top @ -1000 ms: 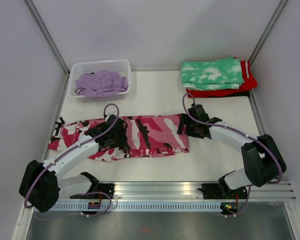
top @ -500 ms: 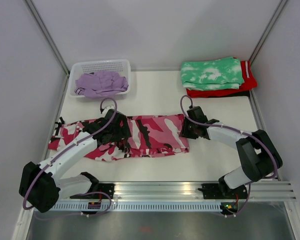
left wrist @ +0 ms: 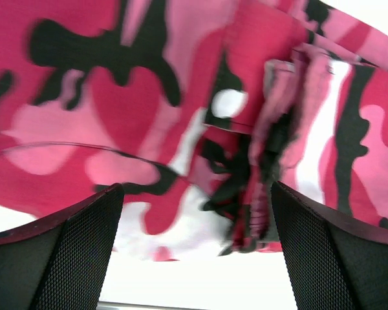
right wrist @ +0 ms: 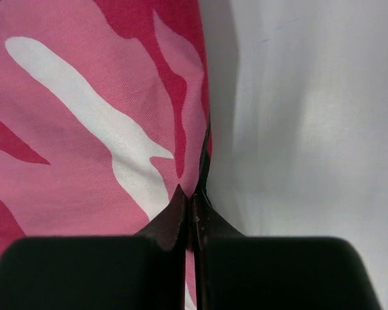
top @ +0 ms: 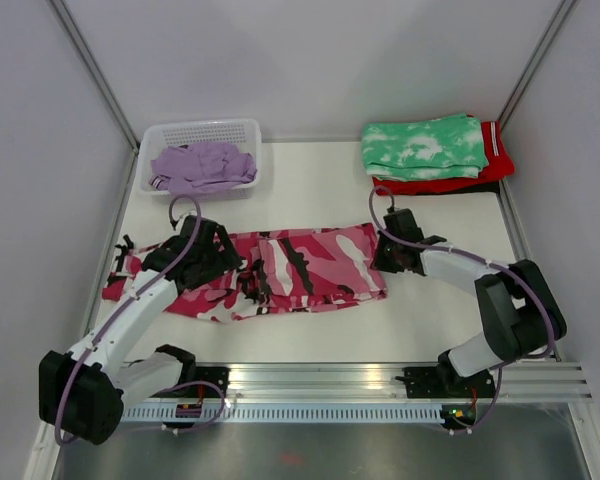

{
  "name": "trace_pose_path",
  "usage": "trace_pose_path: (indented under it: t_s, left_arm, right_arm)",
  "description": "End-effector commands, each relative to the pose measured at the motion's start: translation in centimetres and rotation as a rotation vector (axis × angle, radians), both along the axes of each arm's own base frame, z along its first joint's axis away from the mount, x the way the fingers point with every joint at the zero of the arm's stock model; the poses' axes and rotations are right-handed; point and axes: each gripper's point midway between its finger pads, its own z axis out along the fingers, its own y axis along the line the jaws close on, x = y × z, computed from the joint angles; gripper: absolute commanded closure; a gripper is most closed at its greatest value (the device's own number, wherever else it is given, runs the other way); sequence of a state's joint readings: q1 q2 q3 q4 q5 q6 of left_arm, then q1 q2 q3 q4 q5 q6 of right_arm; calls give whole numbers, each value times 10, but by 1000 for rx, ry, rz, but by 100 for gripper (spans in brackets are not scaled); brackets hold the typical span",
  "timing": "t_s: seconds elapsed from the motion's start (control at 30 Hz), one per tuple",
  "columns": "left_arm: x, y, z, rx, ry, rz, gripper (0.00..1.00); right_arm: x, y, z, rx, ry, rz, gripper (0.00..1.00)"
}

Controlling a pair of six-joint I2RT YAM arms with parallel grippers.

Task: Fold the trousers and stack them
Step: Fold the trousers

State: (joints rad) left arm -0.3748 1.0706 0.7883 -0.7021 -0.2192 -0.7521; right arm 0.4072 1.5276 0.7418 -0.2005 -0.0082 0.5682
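White tabletop (top: 310,190) carries our camouflage trousers (top: 290,270), long axis left to right before both arms. We see the right gripper (right wrist: 193,203) pinching their right end, nearest that arm; the left gripper (left wrist: 195,194) hangs spread over the left half, holding nothing.

Centre frame, camo trousers (top: 310,270): pink, white, black camouflage, deep magenta patches | upper left, lilac trousers (top: 202,165): plain purple, in white mesh basket (top: 202,129) | upper right, tie-dye garment (top: 420,145): green-and-white, over white-striped red garment (top: 498,160) | table (top: 310,195): white | left arm (top: 130,315), right arm (top: 460,268): white, black joints, purple cables
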Motion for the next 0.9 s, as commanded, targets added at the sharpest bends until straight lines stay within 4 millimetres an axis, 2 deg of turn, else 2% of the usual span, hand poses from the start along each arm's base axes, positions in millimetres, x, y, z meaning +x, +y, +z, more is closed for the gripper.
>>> trace_pose_path:
  t_s: [0.0,0.07,0.1,0.17,0.2,0.37,0.47,0.5,0.53,0.57,0.6,0.7,0.73,0.77,0.83,0.87]
  left_arm:
    - [0,3,4,-55,-10,-7,0]
    - [2,11,6,-67,-20,23,0]
    - [2,13,7,-72,-17,34,0]
    - [4,22,10,-75,-25,67,0]
    - [4,26,11,-73,-24,79,0]
    - [6,65,12,-39,-28,232,0]
    - [7,89,12,-10,-38,313,0]
    - [7,93,10,1,-38,322,0]
    - [8,104,9,7,-41,356,1]
    - [13,107,10,5,-60,364,1]
    - [12,109,3,5,-45,370,1]
    - [16,111,-9,-19,-27,392,2]
    - [17,112,-13,-29,-22,398,2]
    - [18,113,-18,-34,-20,407,2]
    - [19,119,-23,-68,-11,439,2]
    - [20,121,-24,-81,-14,449,2]
  right_arm:
    - [15,-66,11,-111,-35,-140,100]
    - [19,-87,16,-120,-41,-163,100]
    - [24,-109,21,-119,-40,-212,100]
    - [27,-132,28,-133,-42,-234,100]
    - [26,-155,31,-129,-27,-286,100]
    - [46,-217,76,-265,-95,-362,100]
    - [55,-226,93,-249,-129,-393,100]
    - [62,-232,106,-227,-161,-416,100]
    - [67,-230,113,-195,-181,-410,100]
    - [70,-229,121,-178,-200,-414,100]
    - [75,-225,137,-153,-237,-403,100]
    - [86,-183,167,4,-332,-271,100]
    - [86,-168,173,24,-345,-224,100]
    - [86,-137,181,20,-356,-141,100]
    - [81,-107,187,-19,-365,-60,100]
    - [75,-71,191,3,-364,28,100]
